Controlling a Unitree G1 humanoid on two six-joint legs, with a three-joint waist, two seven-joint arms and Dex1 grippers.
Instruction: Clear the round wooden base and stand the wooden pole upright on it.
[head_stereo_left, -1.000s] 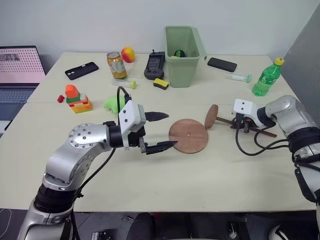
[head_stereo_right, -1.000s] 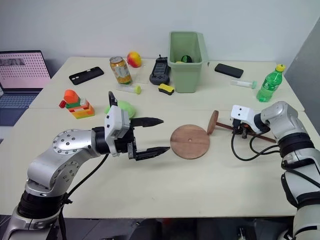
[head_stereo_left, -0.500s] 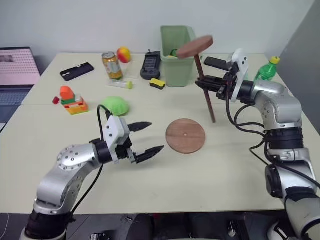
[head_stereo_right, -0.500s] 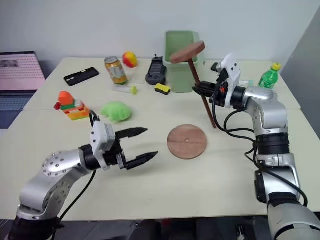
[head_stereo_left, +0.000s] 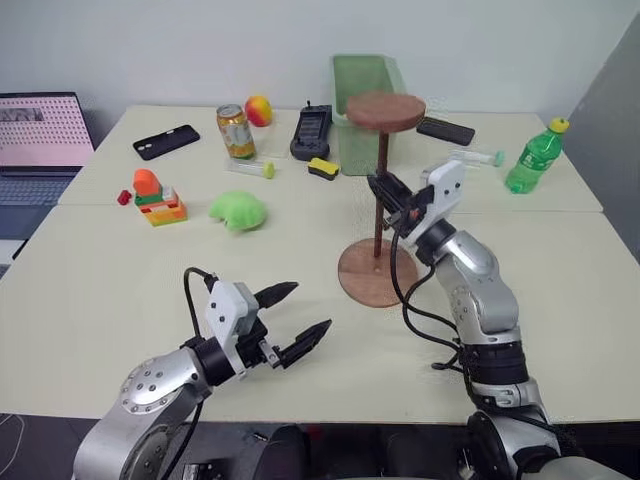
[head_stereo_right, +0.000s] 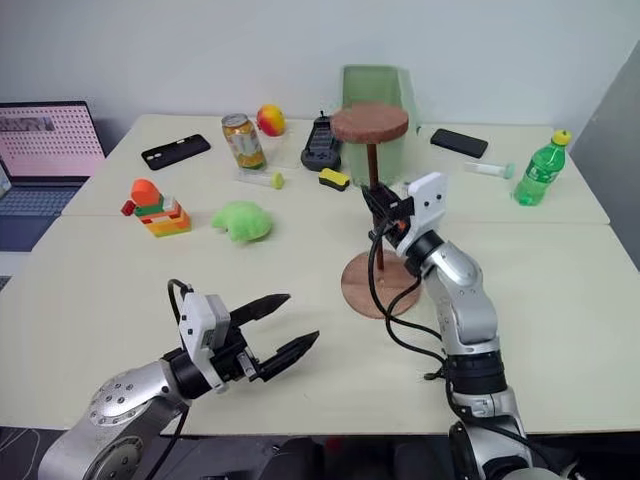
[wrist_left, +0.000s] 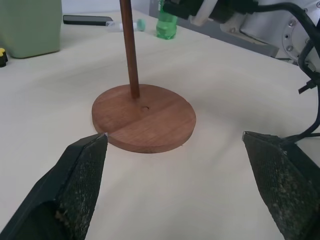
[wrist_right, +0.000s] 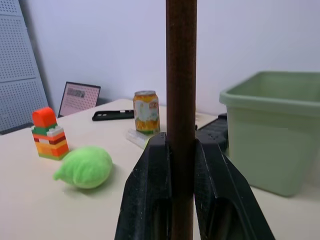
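The right tool (head_stereo_left: 385, 192) clamps mid-shaft the stiff, light, top-heavy pole (head_stereo_left: 381, 175) standing on the base (head_stereo_left: 372, 284); the left tool (head_stereo_left: 296, 316) gapes empty.

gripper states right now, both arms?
Left gripper: open, holding nothing, above the table.
Right gripper: shut on the wooden pole, upright over the round wooden base.

We now see the wooden pole (head_stereo_left: 381, 190) upright, no longer lying on the table, its lower end on the round wooden base (head_stereo_left: 372, 282) just beside the centre hole, disc end up. The right gripper (head_stereo_left: 383, 192) has swung in clamping it; the left gripper (head_stereo_left: 302, 318) has drawn back and lower.
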